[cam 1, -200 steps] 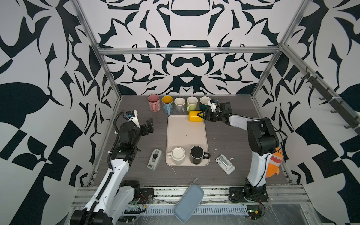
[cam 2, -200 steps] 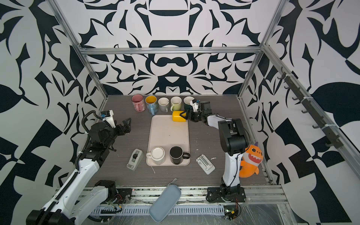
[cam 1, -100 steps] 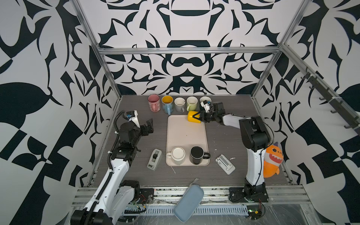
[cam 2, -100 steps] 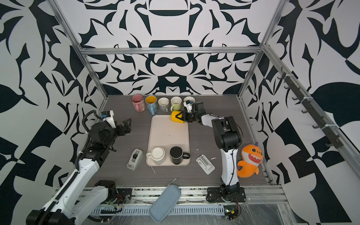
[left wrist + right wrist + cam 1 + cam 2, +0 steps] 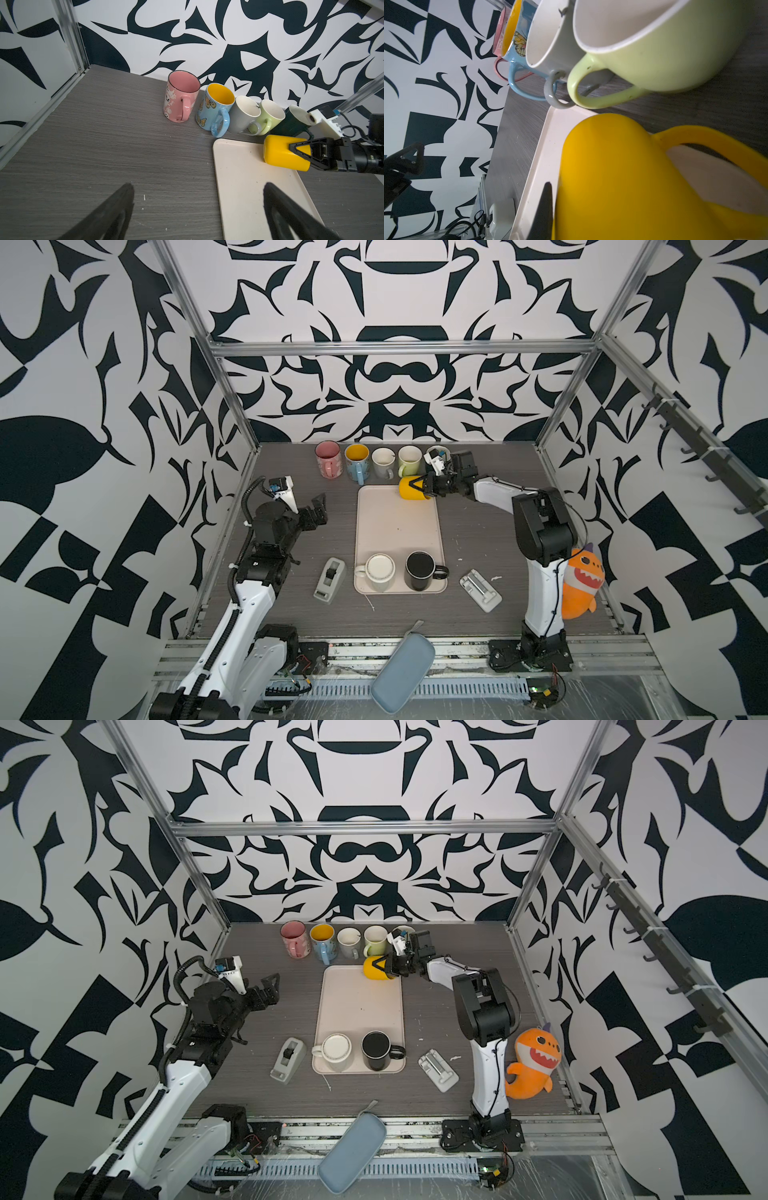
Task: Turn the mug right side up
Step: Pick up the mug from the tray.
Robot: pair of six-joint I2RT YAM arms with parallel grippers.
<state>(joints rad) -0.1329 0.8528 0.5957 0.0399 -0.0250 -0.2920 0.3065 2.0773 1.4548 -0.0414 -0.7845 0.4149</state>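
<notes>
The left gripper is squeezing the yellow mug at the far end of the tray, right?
No. The right gripper is squeezing the yellow mug at the far end of the tray; the left gripper is open. The left wrist view shows it.

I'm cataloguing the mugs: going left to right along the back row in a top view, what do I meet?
pink mug → blue butterfly mug → grey mug → pale green mug → dark green mug
</notes>
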